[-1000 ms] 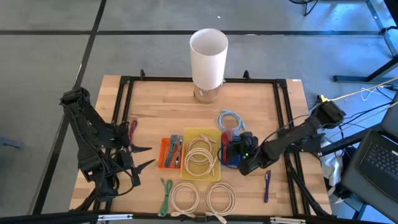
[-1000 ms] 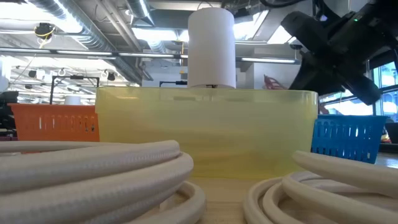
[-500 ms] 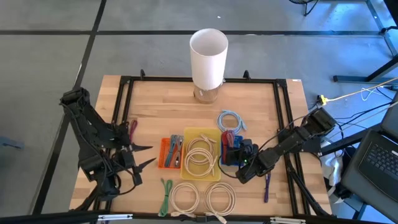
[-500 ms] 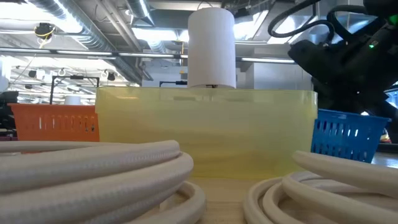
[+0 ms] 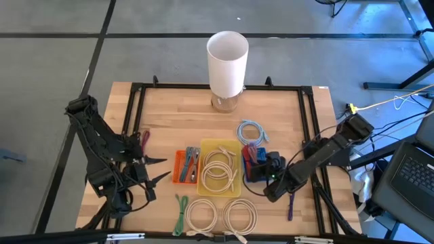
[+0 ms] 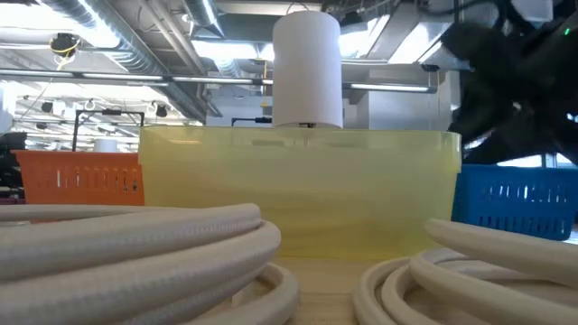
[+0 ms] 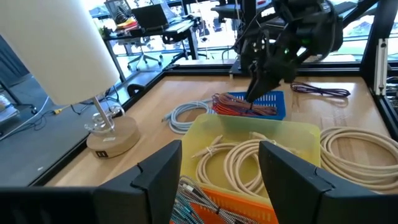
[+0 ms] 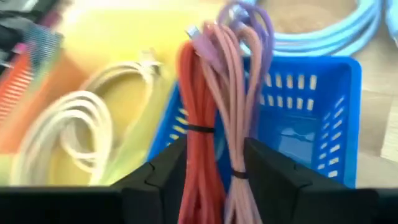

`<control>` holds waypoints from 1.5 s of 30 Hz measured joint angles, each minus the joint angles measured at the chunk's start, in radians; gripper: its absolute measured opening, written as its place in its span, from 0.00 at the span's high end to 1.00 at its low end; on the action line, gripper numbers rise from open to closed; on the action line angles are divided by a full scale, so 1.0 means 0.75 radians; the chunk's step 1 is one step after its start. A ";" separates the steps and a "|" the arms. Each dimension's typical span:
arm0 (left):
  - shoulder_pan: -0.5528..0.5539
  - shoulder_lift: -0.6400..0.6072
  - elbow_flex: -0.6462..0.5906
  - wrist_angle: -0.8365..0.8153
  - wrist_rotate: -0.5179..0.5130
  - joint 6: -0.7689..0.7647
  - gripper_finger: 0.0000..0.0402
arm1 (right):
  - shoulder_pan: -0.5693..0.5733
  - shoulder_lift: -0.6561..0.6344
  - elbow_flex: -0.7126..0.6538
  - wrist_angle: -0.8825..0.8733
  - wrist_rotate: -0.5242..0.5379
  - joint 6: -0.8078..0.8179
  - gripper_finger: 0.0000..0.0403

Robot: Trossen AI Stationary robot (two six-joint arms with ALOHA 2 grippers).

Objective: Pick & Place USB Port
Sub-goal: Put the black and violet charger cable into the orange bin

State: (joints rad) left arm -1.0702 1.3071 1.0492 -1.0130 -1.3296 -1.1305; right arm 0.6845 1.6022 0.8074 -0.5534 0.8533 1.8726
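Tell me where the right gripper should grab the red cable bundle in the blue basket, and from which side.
Grip the red cable bundle mid-length, probably near its black tie, coming down from above. It stands out of the blue basket beside the pink bundle, and the right gripper already has open fingers on either side of both.

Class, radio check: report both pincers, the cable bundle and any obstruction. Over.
Right pincer open around red and pink cable bundles in the blue basket. Left pincer open, parked at table's left. Nothing blocking.
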 joint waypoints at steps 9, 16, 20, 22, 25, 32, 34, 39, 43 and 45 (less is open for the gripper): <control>0.000 0.000 0.000 0.001 0.087 -0.016 0.48 | 0.128 -0.137 0.208 -0.454 -0.082 0.061 0.62; 0.000 0.000 0.000 0.001 0.127 -0.014 0.48 | 0.340 -0.017 0.371 -0.619 -0.380 0.437 0.69; 0.000 0.000 0.000 0.001 0.125 -0.007 0.48 | 0.439 0.098 0.410 -0.624 -0.623 0.622 0.71; 0.000 0.000 0.000 0.001 0.125 0.013 0.48 | 0.453 0.142 0.443 -0.623 -0.764 0.640 0.72; 0.000 0.000 0.000 0.001 0.124 0.024 0.48 | 0.446 0.184 0.499 -0.647 -0.890 0.642 0.74; 0.000 0.000 0.000 0.001 0.124 0.024 0.48 | 0.442 0.210 0.565 -0.761 -1.096 0.660 0.79; 0.000 0.000 0.000 0.001 0.124 0.024 0.48 | 0.440 0.211 0.557 -0.764 -1.094 0.660 0.80; 0.000 0.000 0.000 0.001 0.124 0.024 0.48 | 0.442 0.211 0.536 -0.766 -1.095 0.660 0.80; 0.000 0.000 0.000 0.001 0.123 0.024 0.48 | 0.455 0.211 0.529 -0.792 -1.094 0.659 0.80; 0.000 0.000 0.000 0.001 0.118 0.024 0.48 | 0.469 0.212 0.529 -0.809 -1.094 0.657 0.80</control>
State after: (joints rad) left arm -1.0702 1.3071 1.0492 -1.0126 -1.2409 -1.1126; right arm 1.0361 1.7611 1.2045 -1.1605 0.0326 2.3657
